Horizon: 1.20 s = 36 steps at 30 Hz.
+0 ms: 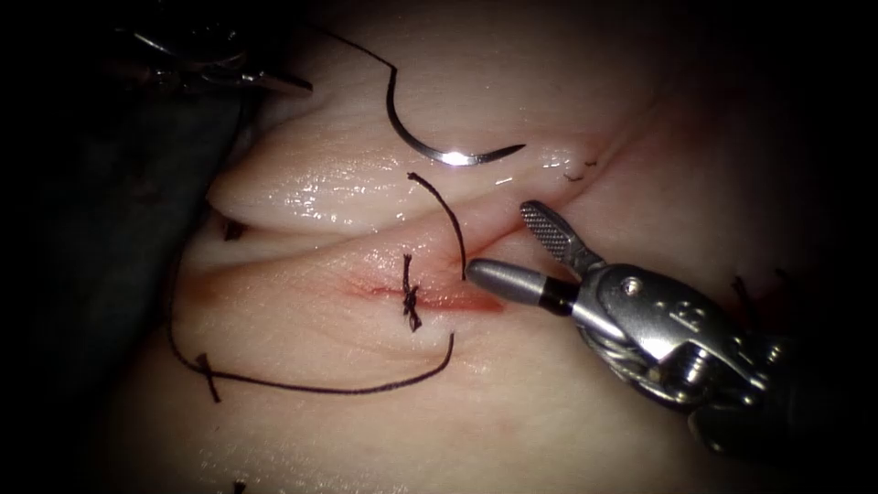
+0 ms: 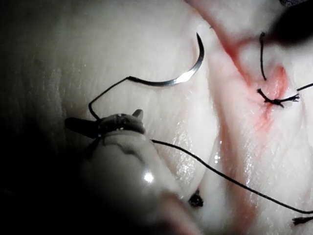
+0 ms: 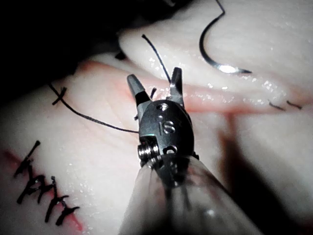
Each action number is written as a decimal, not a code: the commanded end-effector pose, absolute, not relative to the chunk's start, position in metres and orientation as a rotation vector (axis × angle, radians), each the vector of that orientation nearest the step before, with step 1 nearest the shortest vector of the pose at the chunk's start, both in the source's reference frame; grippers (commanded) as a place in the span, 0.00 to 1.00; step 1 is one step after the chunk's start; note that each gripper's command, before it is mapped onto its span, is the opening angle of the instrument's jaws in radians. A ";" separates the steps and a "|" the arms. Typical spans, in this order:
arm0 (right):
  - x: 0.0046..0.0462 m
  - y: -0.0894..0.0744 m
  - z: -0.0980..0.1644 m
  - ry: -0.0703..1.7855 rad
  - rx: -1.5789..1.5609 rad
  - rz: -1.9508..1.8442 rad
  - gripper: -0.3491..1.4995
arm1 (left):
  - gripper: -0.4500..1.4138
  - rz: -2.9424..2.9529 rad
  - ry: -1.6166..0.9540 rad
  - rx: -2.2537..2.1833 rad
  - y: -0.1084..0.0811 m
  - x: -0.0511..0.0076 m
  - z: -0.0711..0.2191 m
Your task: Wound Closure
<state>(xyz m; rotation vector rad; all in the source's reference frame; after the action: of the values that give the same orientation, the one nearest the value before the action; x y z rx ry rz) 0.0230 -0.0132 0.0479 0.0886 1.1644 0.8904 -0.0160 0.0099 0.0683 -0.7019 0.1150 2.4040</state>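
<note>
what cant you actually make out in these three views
- Left tool: endoscope view, it sits in deep shadow, so whether its fingers grip the thread is unclear; in the left wrist view the tips are visible.
- Needle: lies on the tissue; whether its tip is in the tissue, glare hides.
- Right tool: open, holds nothing.

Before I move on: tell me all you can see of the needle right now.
The needle is a curved, shiny steel half-arc lying free on the pale tissue, on the fold above the cut. Neither tool holds it. No part of it looks buried in the tissue. Black thread trails from its blunt end toward the left arm's tool. The right claw stands open by the cut, apart from the needle, holding nothing.
</note>
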 end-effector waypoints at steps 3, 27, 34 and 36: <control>0.0237 -0.014 0.048 1.166 0.090 0.890 0.93 | 0.78 2.411 0.097 -0.621 0.010 -0.0163 0.069; 0.0238 -0.014 0.048 1.155 0.118 0.869 0.87 | 0.00 2.108 0.160 -1.093 0.005 -0.0144 0.060; 0.0238 -0.015 0.046 1.184 0.176 0.835 0.75 | 0.00 1.909 0.229 -1.334 0.005 -0.0142 0.053; 0.0237 -0.015 0.046 1.184 0.177 0.836 0.71 | 0.00 1.886 0.242 -1.377 0.005 -0.0144 0.051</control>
<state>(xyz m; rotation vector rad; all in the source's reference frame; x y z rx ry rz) 0.0230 -0.0145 0.0455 0.1761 1.1829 0.8338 -0.0140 0.0056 0.0494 -1.3937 0.2417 1.8791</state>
